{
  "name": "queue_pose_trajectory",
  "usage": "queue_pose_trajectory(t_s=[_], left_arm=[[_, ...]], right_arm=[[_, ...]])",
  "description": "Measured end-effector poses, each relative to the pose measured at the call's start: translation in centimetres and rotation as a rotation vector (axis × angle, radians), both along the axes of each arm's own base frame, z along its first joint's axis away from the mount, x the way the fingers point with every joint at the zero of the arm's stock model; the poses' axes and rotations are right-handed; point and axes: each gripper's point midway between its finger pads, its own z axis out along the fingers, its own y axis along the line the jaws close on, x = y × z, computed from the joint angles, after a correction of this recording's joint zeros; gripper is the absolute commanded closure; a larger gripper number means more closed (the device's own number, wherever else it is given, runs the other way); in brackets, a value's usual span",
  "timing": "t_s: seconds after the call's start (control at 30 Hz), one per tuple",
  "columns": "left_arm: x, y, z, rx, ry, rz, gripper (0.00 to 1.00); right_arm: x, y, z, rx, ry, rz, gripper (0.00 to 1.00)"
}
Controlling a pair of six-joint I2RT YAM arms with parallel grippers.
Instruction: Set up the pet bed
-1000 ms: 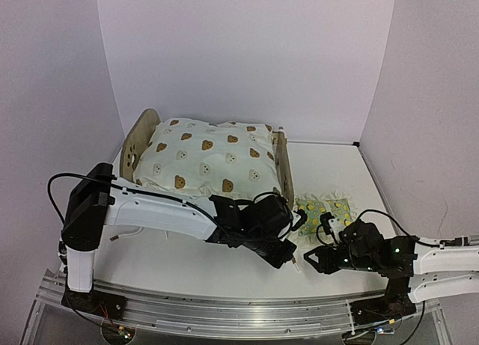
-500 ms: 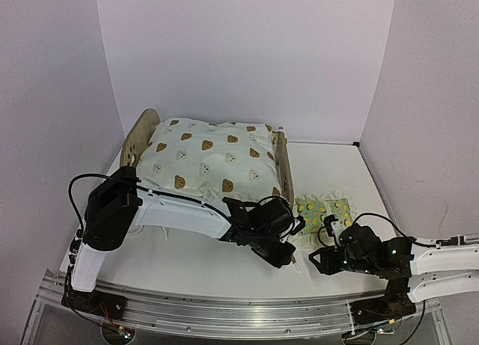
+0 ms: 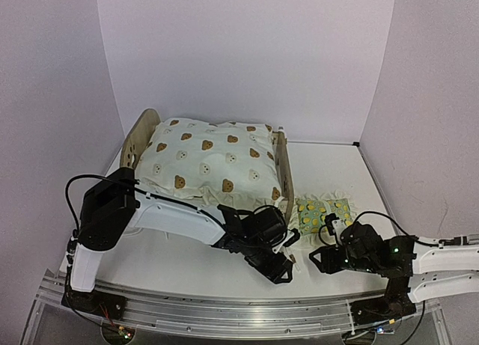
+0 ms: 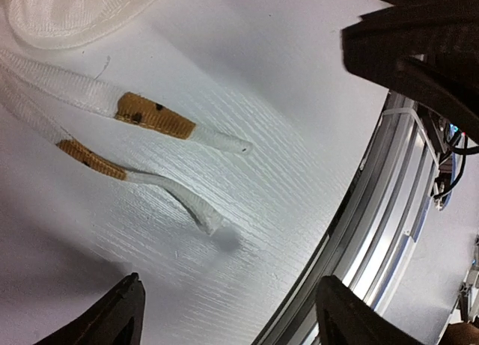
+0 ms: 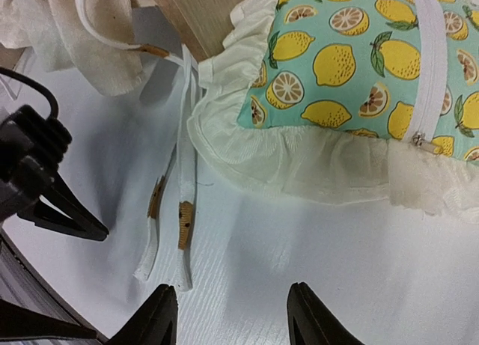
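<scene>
Pet bed (image 3: 133, 144): light-wood frame, standing level on the table (image 3: 329, 165) at about 11 o'clock from its centre. Rounded headboard with paw-print cutout at the 9 o'clock end; lower wooden board at the 3 o'clock end. Base hidden under a cushion (image 3: 206, 159).

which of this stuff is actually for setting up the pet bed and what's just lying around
For the job:
pet bed
bear-print cushion on it
cushion ties trailing on the table
lemon pillow beside the bed, probably bedding too

Just there:
metal rail at the table's near edge
</scene>
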Motion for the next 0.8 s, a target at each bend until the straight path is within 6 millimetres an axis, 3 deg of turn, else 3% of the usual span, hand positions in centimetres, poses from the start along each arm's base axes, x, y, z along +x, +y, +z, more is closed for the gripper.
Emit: queue_pose_trajectory(t_s=[0.13, 0.3, 0.4, 0.47, 0.7, 0.8], left_arm=[[0.2, -0.8, 1.5, -0.001, -0.034, -0.001, 0.23], [2.1, -5.0, 6.2, -0.077, -0.152, 0.033, 0.37], [2.8, -6.8, 7.1, -0.094, -0.209, 0.052, 0.50], [3.1, -7.2, 6.2, -0.070, -0.228, 0.067, 0.52], [3.4, -5.7, -0.9, 0.112, -0.246, 0.083, 0.51], [3.5, -5.6, -1.2, 0.128, -0.260, 0.094, 0.46]], right_arm=[[0.8, -0.2, 2.1, 0.000, -0.047, -0.028, 0.46], [1.8, -1.0, 4.8, -0.011, -0.119, -0.072, 0.46], [2.2, -1.5, 6.0, -0.019, -0.152, -0.090, 0.46], [2.3, -1.8, 6.5, -0.026, -0.167, -0.097, 0.46], [2.2, -3.1, 6.5, -0.094, -0.179, -0.108, 0.44], [2.3, -3.7, 6.9, -0.107, -0.194, -0.122, 0.44]])
